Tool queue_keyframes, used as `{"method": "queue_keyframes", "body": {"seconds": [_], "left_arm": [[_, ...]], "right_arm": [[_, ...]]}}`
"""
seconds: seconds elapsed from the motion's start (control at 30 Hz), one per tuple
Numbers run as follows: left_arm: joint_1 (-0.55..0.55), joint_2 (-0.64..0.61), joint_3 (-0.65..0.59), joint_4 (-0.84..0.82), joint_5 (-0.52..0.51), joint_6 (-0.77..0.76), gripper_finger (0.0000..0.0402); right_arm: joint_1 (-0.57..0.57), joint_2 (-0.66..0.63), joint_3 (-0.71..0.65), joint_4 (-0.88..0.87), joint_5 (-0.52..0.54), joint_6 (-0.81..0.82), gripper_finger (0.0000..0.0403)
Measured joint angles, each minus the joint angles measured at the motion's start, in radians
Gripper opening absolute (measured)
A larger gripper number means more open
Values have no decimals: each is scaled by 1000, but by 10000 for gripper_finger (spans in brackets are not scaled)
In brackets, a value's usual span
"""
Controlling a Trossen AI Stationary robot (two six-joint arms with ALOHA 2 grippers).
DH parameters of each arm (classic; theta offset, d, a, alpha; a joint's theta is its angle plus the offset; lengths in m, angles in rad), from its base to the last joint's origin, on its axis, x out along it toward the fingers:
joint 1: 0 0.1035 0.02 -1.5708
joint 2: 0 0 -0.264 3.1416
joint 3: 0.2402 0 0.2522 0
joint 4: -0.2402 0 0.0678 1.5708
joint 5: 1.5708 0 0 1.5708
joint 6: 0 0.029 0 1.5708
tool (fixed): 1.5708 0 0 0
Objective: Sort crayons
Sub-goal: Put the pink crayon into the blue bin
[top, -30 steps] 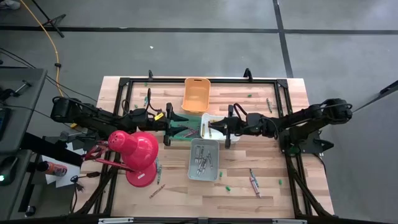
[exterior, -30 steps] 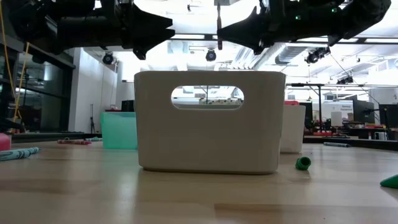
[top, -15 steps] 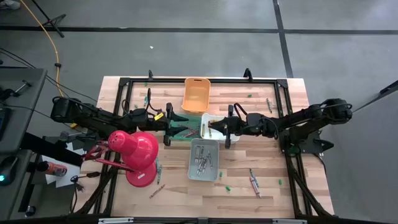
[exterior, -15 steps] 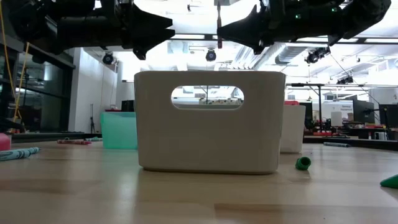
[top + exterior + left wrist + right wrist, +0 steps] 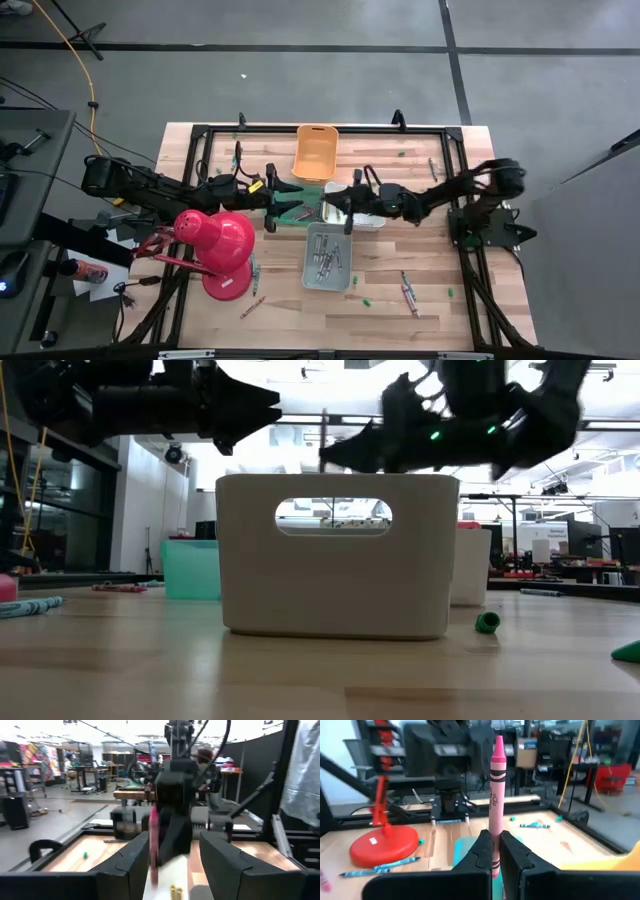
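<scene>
right gripper (image 5: 494, 851) pinches upright pink crayon (image 5: 496, 795), frame centre | left gripper (image 5: 170, 865) spread, empty | risk: shallow low grip, crayon tips or slips, missing bin

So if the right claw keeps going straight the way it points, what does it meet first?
Most likely the left claw, facing it across the green plastic bin. The right claw, shut on an upright pink wax crayon, points straight at it, though depth is hard to judge.

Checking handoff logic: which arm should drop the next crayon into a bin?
Right. The right gripper is shut on an upright pink wax crayon, above the plastic bins; the left gripper is open, holding nothing.
</scene>
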Motion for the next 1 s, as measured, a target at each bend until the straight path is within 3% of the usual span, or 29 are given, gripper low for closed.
{"method": "queue_keyframes", "body": {"seconds": [0.2, 0.47, 0.8, 1.0], "left_arm": [[0, 0, 4, 1, -22, 11, 158], [0, 0, 4, -5, -22, 8, 158], [0, 0, 4, -6, -22, 8, 158], [0, 0, 4, -7, -17, 7, 158]], "right_arm": [[-21, 168, 142, -43, -35, 79, 1], [-20, 249, 318, -341, -38, 132, 11], [5, 248, 366, -413, -29, 63, 163], [-3, 240, 366, -437, -27, 36, 190]]}}
